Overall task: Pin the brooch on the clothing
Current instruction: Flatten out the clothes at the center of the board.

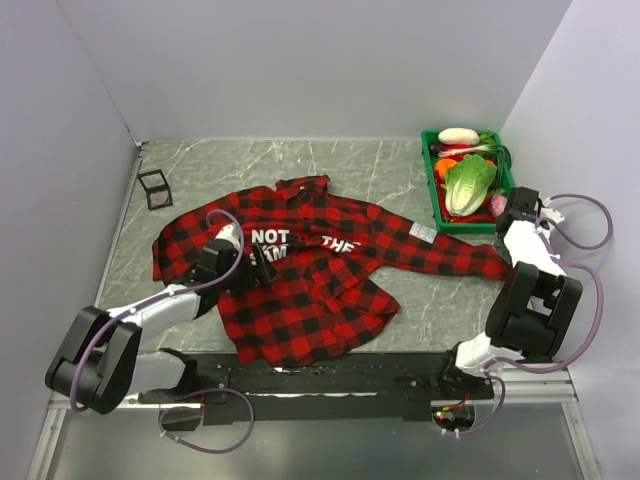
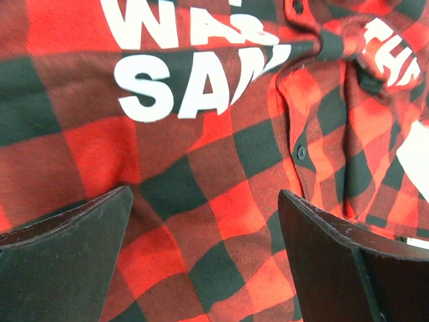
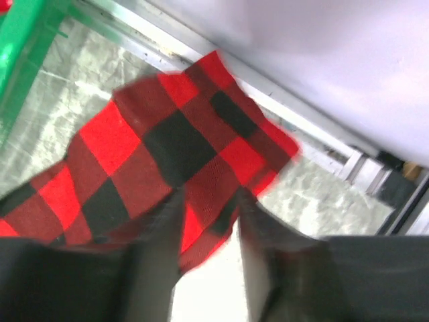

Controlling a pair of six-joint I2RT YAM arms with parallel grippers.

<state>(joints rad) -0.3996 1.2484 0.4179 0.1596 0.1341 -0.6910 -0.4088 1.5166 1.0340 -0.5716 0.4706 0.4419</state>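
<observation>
The clothing (image 1: 300, 300), a red-and-black plaid shirt with white letters, lies spread on the marble table. My left gripper (image 1: 248, 272) hovers low over its chest. In the left wrist view that gripper (image 2: 204, 194) is wide open, with plaid cloth (image 2: 201, 134) and the letters "SAM" below it and nothing between its fingers. My right gripper (image 1: 520, 205) is at the far right, by the end of the shirt's sleeve. In the blurred right wrist view its jaws (image 3: 210, 196) stand apart, with the sleeve cuff (image 3: 154, 141) at their tips. The brooch lies in a small open black case at the back left.
A green basket (image 1: 432, 190) of vegetables stands at the back right, just beside my right gripper. The small open black case sits at the back left. Grey walls close in on three sides, and a black rail (image 1: 330, 372) runs along the near edge.
</observation>
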